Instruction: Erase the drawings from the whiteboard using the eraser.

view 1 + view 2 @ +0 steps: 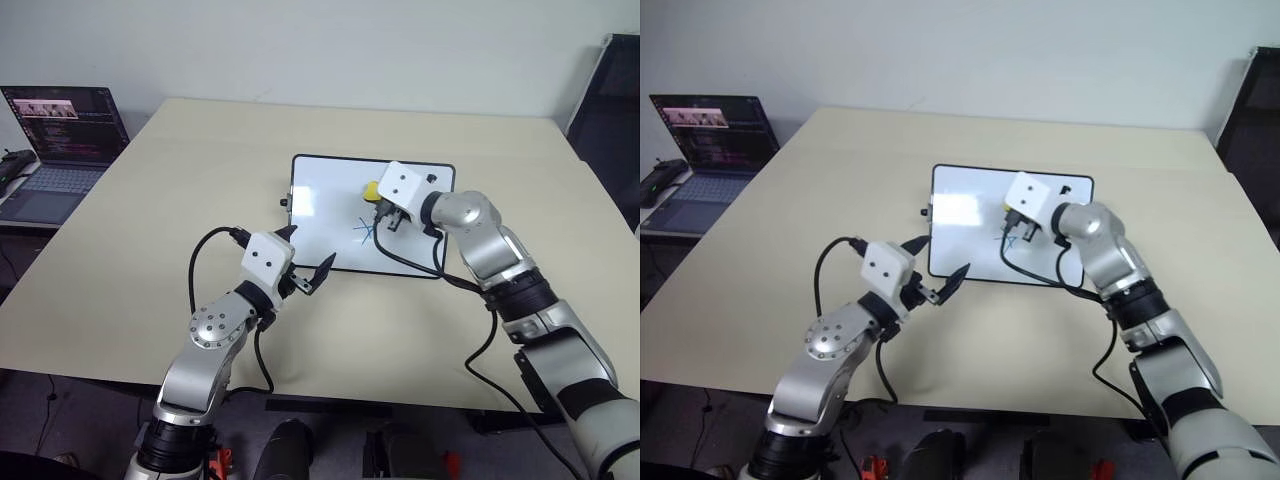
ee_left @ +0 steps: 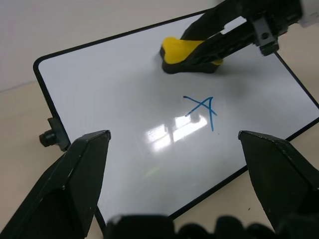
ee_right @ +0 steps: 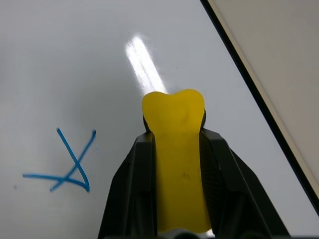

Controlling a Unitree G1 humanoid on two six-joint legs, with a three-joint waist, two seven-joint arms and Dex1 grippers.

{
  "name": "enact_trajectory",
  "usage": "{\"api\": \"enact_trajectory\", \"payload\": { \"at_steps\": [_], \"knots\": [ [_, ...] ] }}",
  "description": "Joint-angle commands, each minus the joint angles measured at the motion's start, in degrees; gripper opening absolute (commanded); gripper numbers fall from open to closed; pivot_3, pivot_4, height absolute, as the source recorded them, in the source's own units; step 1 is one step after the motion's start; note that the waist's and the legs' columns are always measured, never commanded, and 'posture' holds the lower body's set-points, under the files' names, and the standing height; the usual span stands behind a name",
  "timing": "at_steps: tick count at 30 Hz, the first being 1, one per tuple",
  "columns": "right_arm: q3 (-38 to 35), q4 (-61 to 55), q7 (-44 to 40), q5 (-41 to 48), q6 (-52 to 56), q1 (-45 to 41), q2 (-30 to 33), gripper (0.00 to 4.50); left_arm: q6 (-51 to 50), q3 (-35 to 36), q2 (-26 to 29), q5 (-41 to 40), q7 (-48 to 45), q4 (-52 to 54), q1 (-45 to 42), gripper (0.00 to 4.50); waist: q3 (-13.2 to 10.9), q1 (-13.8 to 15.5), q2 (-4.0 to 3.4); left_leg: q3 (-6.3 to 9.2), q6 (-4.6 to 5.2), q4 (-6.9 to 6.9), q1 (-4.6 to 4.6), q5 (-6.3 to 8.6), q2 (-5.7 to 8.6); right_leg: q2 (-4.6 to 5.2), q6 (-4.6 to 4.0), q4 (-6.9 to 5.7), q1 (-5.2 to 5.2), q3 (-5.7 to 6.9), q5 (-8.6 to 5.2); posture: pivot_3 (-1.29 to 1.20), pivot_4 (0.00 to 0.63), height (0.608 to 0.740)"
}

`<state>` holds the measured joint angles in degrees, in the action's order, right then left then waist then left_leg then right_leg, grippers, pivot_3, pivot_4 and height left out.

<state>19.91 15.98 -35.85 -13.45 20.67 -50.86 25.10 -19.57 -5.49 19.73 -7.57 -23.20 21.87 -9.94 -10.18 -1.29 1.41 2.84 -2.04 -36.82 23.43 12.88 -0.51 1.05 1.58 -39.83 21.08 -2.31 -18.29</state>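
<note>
On whiteboard [image 2: 99, 99]: one drawing [image 2: 202, 109] (blue), one eraser [image 2: 187, 55].

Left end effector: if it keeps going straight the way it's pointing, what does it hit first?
Probably the right end effector or the eraser it holds: the open left end effector points nearly level, over the whiteboard and toward them. Depth is unclear.

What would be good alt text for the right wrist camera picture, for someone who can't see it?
The right gripper is shut on the yellow eraser, holding it over the whiteboard. One blue crossed star-like drawing sits on the white surface beside the eraser. The board's black frame runs diagonally past the eraser, with tan table beyond it.
</note>
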Motion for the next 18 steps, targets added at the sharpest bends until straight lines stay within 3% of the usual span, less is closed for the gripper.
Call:
{"api": "enact_trajectory", "payload": {
  "at_steps": [1, 9, 18],
  "knots": [
    [-1.8, -1.9, -0.7, -1.3, 3.0, 3.7, 3.4, 0.86, 1.0, 0.1, -0.3, 0.0, -0.2, 1.3, -1.2, 4.5, 0.0, 0.0, 0.0, 0.02, 0.0, -0.01, 0.0, 0.0, -0.01, 0.0, 0.0, 0.0, -0.01, 0.01, 0.0, 0.0, 0.15, 0.74],
    [-2.2, -5.2, -0.7, -1.3, 5.2, 6.0, 4.5, 0.86, 1.2, -0.1, -0.3, -0.1, -0.4, 0.8, -1.7, 4.5, 0.0, -0.2, 0.01, 0.0, 0.01, -0.01, -0.02, -0.01, -0.03, -0.02, 0.0, -0.01, -0.01, -0.01, 0.0, 0.0, 0.15, 0.74],
    [0.0, -1.1, 0.0, -1.2, 3.9, 1.1, -1.8, 0.86, 0.8, 0.3, 0.0, -0.2, -0.3, 1.4, -1.2, 4.5, 0.0, -1.5, 0.02, -0.2, 0.01, 0.05, -0.19, -0.01, -0.07, -0.06, 0.01, -0.03, -0.02, -0.06, 0.0, 0.0, 0.15, 0.74]
  ]
}}
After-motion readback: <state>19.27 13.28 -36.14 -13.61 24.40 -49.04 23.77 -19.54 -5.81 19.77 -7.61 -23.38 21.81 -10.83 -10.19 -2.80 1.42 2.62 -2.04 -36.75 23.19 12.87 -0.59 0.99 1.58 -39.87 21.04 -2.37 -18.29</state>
